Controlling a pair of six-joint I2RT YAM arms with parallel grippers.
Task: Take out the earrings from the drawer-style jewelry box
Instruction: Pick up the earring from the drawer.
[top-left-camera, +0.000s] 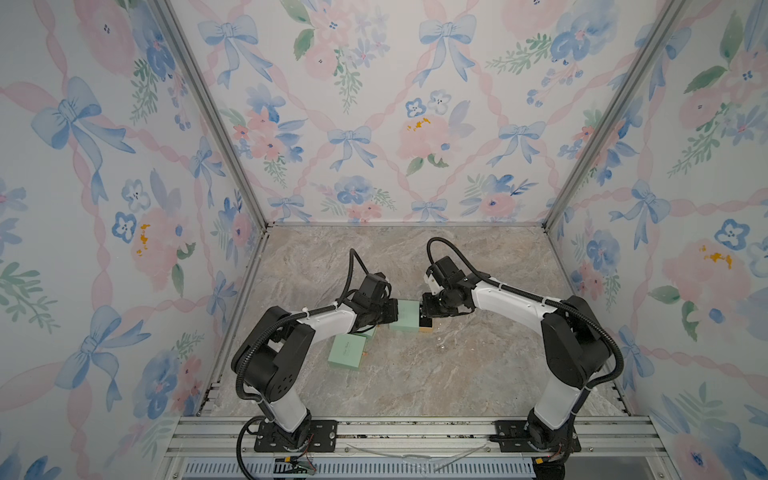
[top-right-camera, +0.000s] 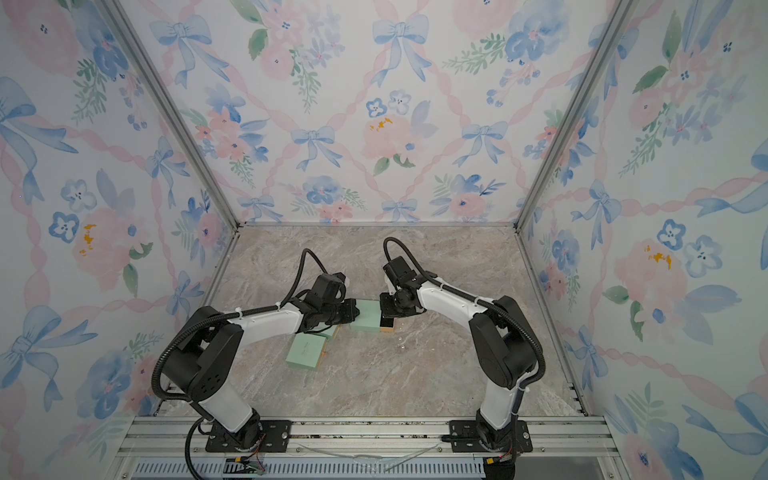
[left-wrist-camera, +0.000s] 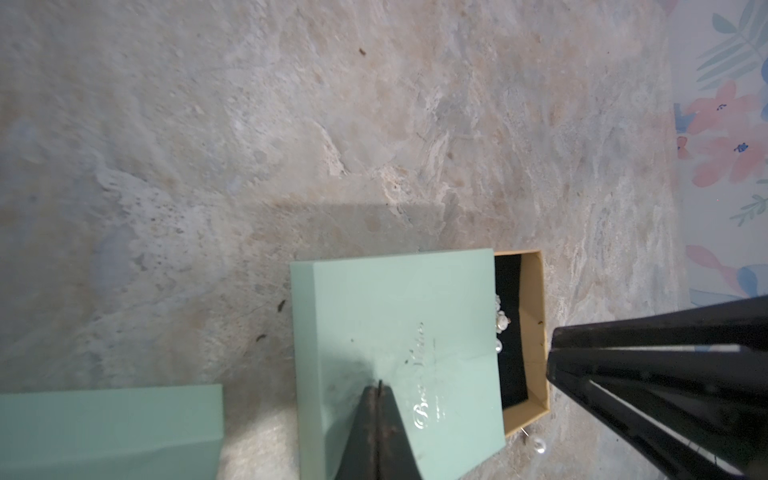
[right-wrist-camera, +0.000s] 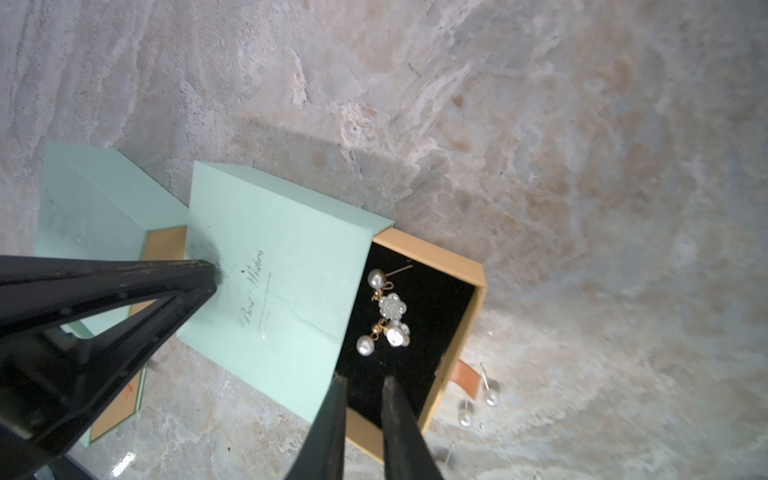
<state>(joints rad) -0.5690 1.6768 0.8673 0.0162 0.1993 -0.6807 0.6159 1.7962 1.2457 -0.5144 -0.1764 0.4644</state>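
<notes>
The mint-green drawer-style jewelry box (right-wrist-camera: 274, 282) lies mid-table, its tan drawer (right-wrist-camera: 473, 286) slid partly out and lined in black. Several pearl earrings (right-wrist-camera: 388, 309) lie in the drawer, and a few of them peek from under the sleeve edge as earrings (left-wrist-camera: 502, 324). Two more pearl earrings (right-wrist-camera: 491, 397) rest on the table beside the drawer's orange pull tab, seen in a top view as tiny specks (top-left-camera: 439, 341). My left gripper (left-wrist-camera: 379, 384) is shut, its tip pressed on the box's lid. My right gripper (right-wrist-camera: 365, 380) hovers over the drawer's near end, narrowly open and holding nothing.
A second mint-green box (top-left-camera: 347, 351) lies near the left arm, with its tan drawer a little open. A third mint box lies to the left of the first one (right-wrist-camera: 95, 199). Floral walls enclose the marble table (top-left-camera: 478, 374) on three sides.
</notes>
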